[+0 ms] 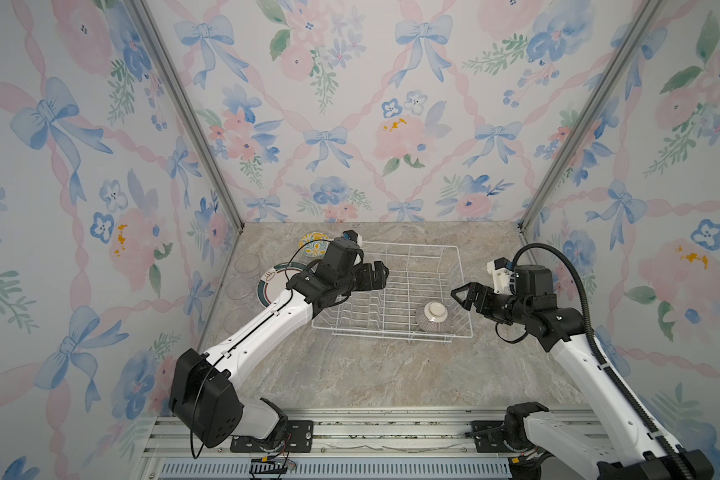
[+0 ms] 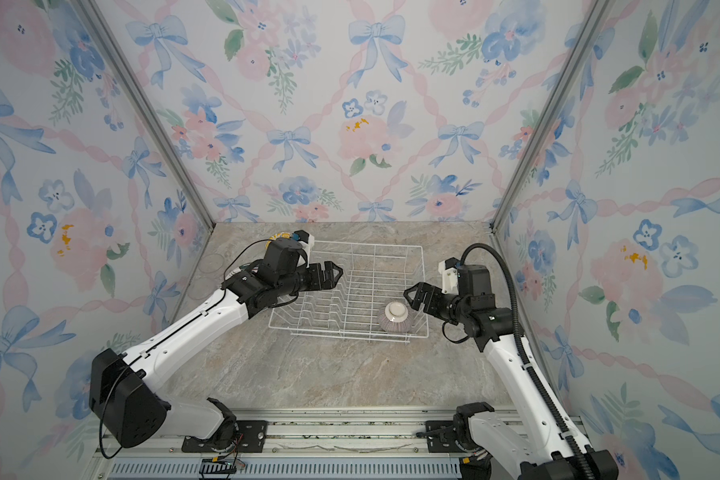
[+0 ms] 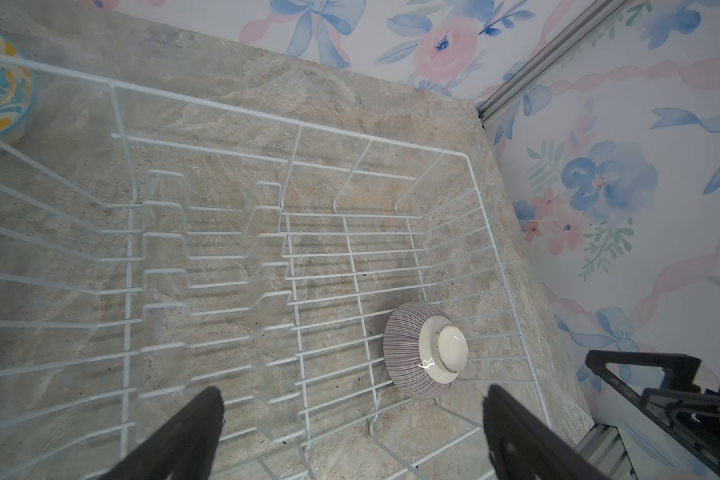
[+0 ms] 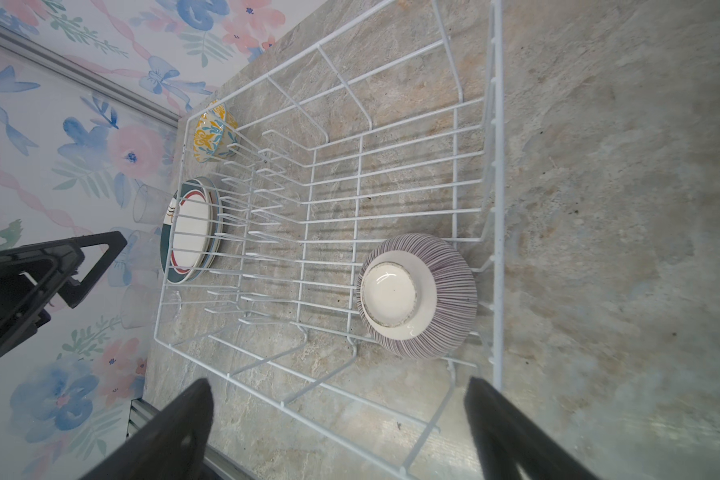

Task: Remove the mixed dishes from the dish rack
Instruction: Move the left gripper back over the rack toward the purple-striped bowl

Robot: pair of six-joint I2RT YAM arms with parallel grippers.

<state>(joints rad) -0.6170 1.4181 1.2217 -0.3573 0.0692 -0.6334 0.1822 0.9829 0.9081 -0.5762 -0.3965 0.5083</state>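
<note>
The grey stone worktop (image 1: 350, 365) is carrying everything. The white wire dish rack (image 1: 404, 286) is sitting on it, and most of the dishes are lying outside the rack, off its left side.

The left end effector (image 1: 381, 274) is hanging over the rack's left side. In the left wrist view its two black fingers (image 3: 184, 436) are standing wide apart, and it is holding nothing. The right end effector (image 1: 460, 297) is hanging at the rack's right edge and pointing in over it. It is spread wide too, it is holding nothing, and it is not touching any dish.

A pile of plates (image 4: 190, 230) is lying flat on the worktop, just beside the rack's left side. The left arm is hiding part of the pile in both top views.

A striped bowl (image 1: 432, 316) is sitting bottom up inside the rack, in its near right corner.

A yellow and blue bowl (image 1: 313, 243) is sitting on the worktop, just outside the rack's far left corner.

Three clear cups (image 1: 246, 264) are standing in a row by the wall. They are further left of the rack than the plates.
</note>
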